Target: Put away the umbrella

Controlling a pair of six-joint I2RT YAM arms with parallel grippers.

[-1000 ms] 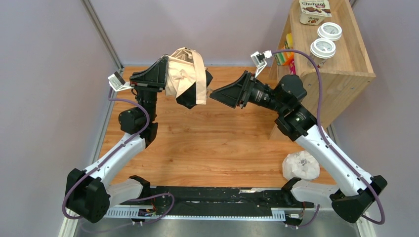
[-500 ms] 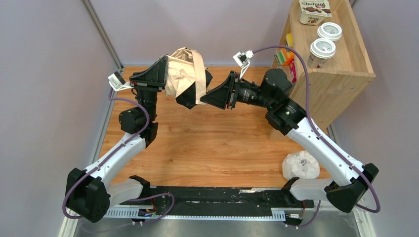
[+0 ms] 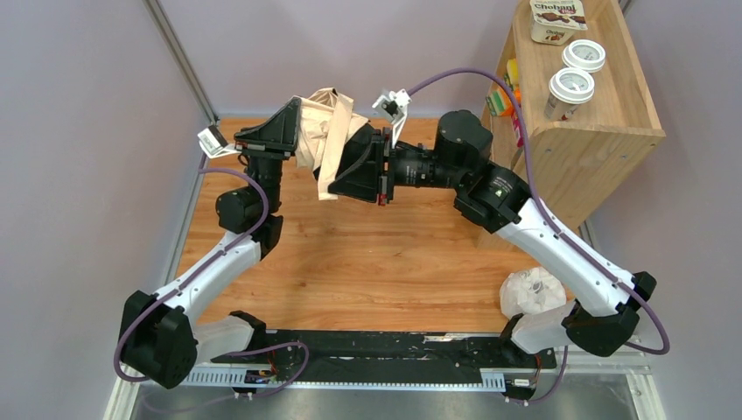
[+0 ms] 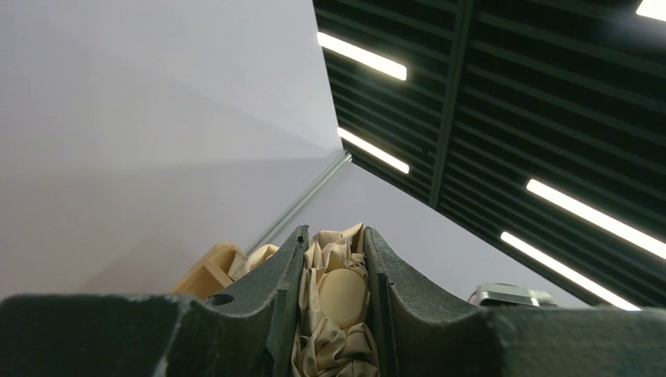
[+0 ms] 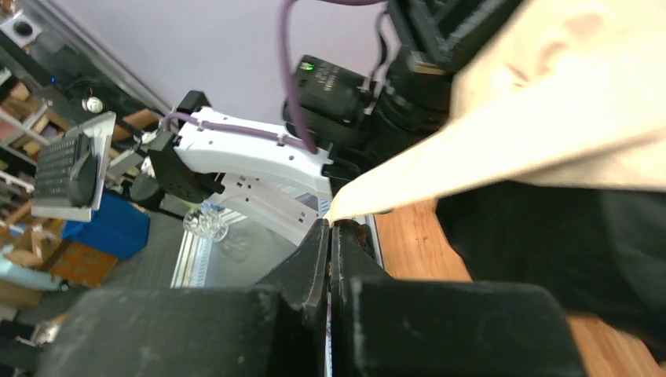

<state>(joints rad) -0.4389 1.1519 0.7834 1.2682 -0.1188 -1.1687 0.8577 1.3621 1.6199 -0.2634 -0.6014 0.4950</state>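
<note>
The umbrella [image 3: 317, 131] is a bunched cream fabric bundle held up above the back of the table. My left gripper [image 3: 300, 122] is shut on it. In the left wrist view the crumpled fabric and the pale wooden knob [image 4: 343, 297] fill the gap between the left gripper's [image 4: 334, 236] jaws. A flat cream strap tab [image 3: 333, 153] hangs from the bundle. My right gripper [image 3: 332, 181] has come in from the right and its jaws are shut, with the tip of the strap tab [image 5: 471, 161] pinched at the right gripper's [image 5: 331, 225] very tips. The shaft is hidden.
A wooden shelf unit [image 3: 604, 114] stands at the back right, with two lidded cups [image 3: 571, 85] and a yogurt tub [image 3: 557, 17] on top. A white lumpy plastic bag [image 3: 532, 293] lies by the right arm's base. Purple walls close in on the wooden table [image 3: 376, 254].
My right arm moved a little further left at the umbrella, and its jaws closed at the strap's end. The strap now slants down to the left. The left gripper kept its hold.
</note>
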